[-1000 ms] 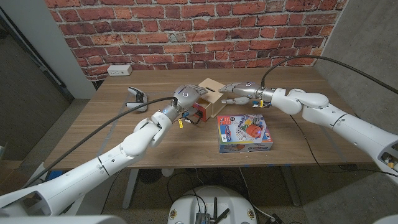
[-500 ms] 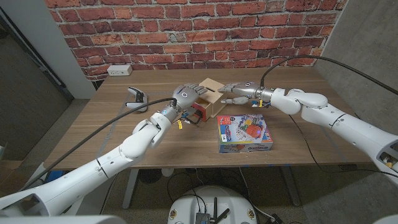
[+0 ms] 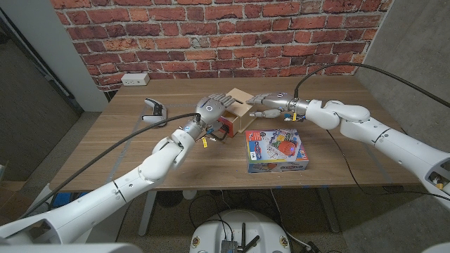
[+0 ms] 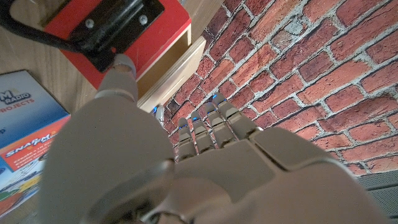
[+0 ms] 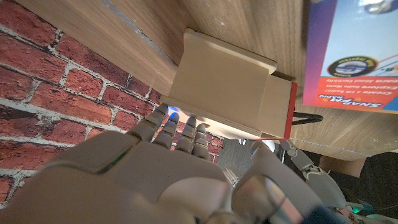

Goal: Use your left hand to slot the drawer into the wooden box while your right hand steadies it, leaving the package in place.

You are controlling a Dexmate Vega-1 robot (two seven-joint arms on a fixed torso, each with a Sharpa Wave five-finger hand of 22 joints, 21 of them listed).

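On the desk (image 3: 140, 151) before a brick wall, the left robot hand (image 3: 214, 109) is seen raised at the open end of the wooden box (image 3: 242, 112), with the drawer (image 3: 226, 127) lying directly ahead of it and partly sunk into the box. In the left wrist view the drawer's red front (image 4: 158, 34) and black handle (image 4: 121, 18) are met by one fingertip (image 4: 121, 65), which appears to press against the red face just under the handle, while the other fingers are held apart and close on nothing. The drawer's long axis is judged to run along the box's own length, away from the left robot hand and toward the right one, so a straight push along that line is what the coming move would call for (any sideways lean could jam the drawer in its slot). To the right, the box is steadied at its far end by the right robot hand (image 3: 271, 103), fingers extended and laid against the box's top and side; whether the box is actually clasped cannot be told. The right wrist view shows the drawer's red front (image 5: 290, 112) standing proud of the box (image 5: 217, 81), not yet home. The package (image 3: 276, 152) lies just beside the box, nearer the robot, untouched.
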